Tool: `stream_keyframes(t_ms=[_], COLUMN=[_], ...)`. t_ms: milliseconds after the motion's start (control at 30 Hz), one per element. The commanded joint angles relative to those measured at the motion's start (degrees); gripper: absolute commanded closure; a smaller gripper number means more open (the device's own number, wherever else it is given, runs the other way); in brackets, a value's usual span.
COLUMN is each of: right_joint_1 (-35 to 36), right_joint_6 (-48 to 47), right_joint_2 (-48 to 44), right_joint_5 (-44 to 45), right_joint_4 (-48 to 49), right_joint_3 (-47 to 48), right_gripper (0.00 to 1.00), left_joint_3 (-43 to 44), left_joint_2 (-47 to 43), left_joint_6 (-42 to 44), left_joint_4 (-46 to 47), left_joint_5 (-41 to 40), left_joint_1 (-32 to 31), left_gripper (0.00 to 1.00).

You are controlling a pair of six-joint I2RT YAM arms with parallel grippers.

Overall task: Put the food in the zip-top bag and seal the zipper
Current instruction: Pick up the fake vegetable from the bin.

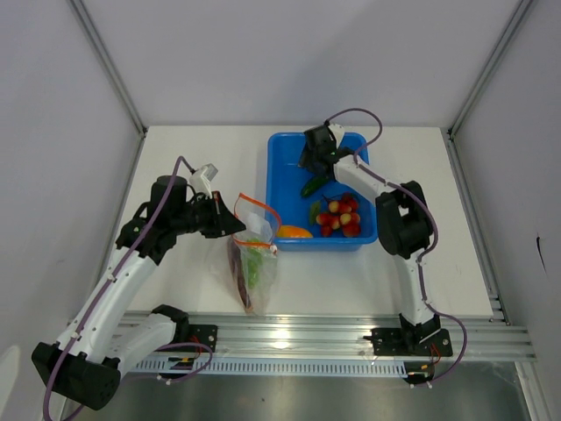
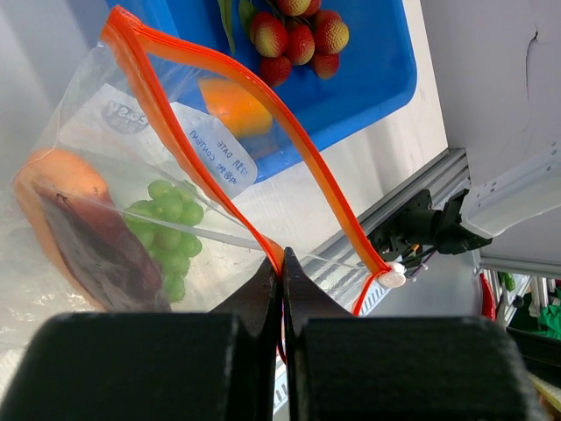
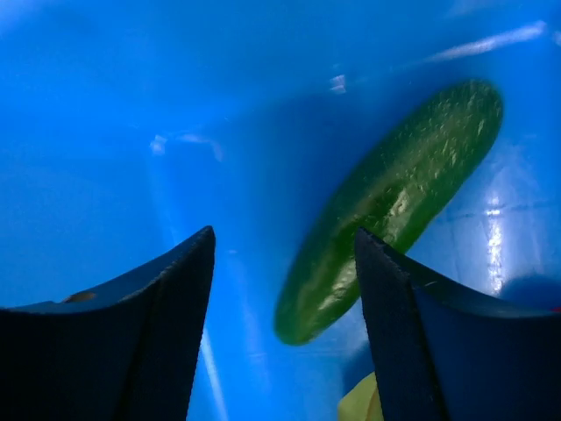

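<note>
1. The left claw (image 2: 282, 263) is clenched on the zip-top bag (image 2: 131, 175) at its zipper (image 2: 289, 132). It holds the mouth agape well above the surface (image 1: 456, 263), just left of the blue bin (image 1: 282, 158).
2. The right claw (image 3: 285, 241) is released, fingers spread, low inside the bin over the cucumber (image 3: 394, 202).
3. The cucumber lies slantwise, with one end between the fingers and its length running off past the right-hand one. I'd judge the claw must shift that way, or turn, to straddle it.
4. The right arm is plainly the nearer.

A white table (image 1: 197, 298) carries a blue bin (image 1: 286, 180) toward its far middle and, touching the bin's near left corner, a clear zip-top bag (image 1: 252, 267) holding toy food.
</note>
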Motion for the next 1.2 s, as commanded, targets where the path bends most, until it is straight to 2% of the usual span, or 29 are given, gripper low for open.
stream_keyframes(t_ms=[0, 167, 300, 533, 833, 1000, 1167], right_joint_1=[0.0, -0.3, -0.4, 0.2, 1.4, 0.8, -2.0], right_joint_6=[0.6, 0.7, 1.3, -1.5, -6.1, -14.5, -24.6], right_joint_2=[3.2, 7.0, 7.3, 2.8, -2.8, -5.0, -5.3], right_joint_5=[-0.6, 0.6, 2.4, 5.4, 9.6, 5.8, -9.4], right_joint_4=[-5.8, -9.4, -10.5, -4.7, -4.1, -3.8, -7.5], right_joint_3=[5.8, 9.9, 9.8, 3.6, 1.2, 0.0, 0.8], right_gripper=[0.32, 0.29, 0.25, 0.25, 0.22, 0.14, 0.09], left_joint_3=[2.4, 2.1, 2.1, 1.1, -0.1, -0.6, -0.5], left_joint_2=[0.2, 0.9, 1.0, 1.0, 1.0, 0.8, 0.5], left_joint_6=[1.2, 1.4, 1.6, 2.1, 2.1, 2.3, 2.3], left_joint_4=[0.7, 1.4, 1.9, 2.4, 3.4, 3.2, 3.1], left_joint_5=[0.7, 1.4, 1.9, 2.1, 2.6, 2.7, 2.7], left_joint_1=[0.3, 0.3, 0.3, 0.3, 0.3, 0.3, 0.3], left_gripper=[0.99, 0.99, 0.99, 1.00, 0.99, 0.99, 0.99])
